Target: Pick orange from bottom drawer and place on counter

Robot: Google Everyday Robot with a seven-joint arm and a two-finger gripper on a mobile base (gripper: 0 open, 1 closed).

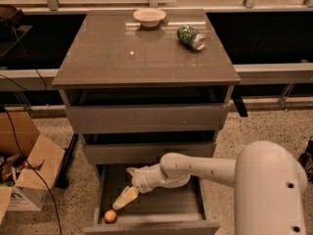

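Orange (110, 216), round as a ball, so there is no long axis to call and no way it points; smooth skin, small, sitting on the plain grey floor of the bottom drawer (168, 207), in the front-left corner as the camera sees it, close against the drawer's front wall. The drawer stands pulled out, the lowest of three flat grey fronts.

My pincer (120, 203) is down inside that drawer, pale and slim, angled downward and to the left off a rounded white wrist. Its tip hangs just above the orange and a touch to the right; whether they touch I cannot tell. It is released, not clenched. It is not carrying the fruit.

Above, the counter (146, 58) is a glossy grey-brown slab with thin edges, catching reflections. At its back sit a shallow pale bowl (149, 16) and, to the right, a green can (191, 37) lying on its side. An open cardboard box (29, 175) rests on the speckled floor (259, 126) at left.
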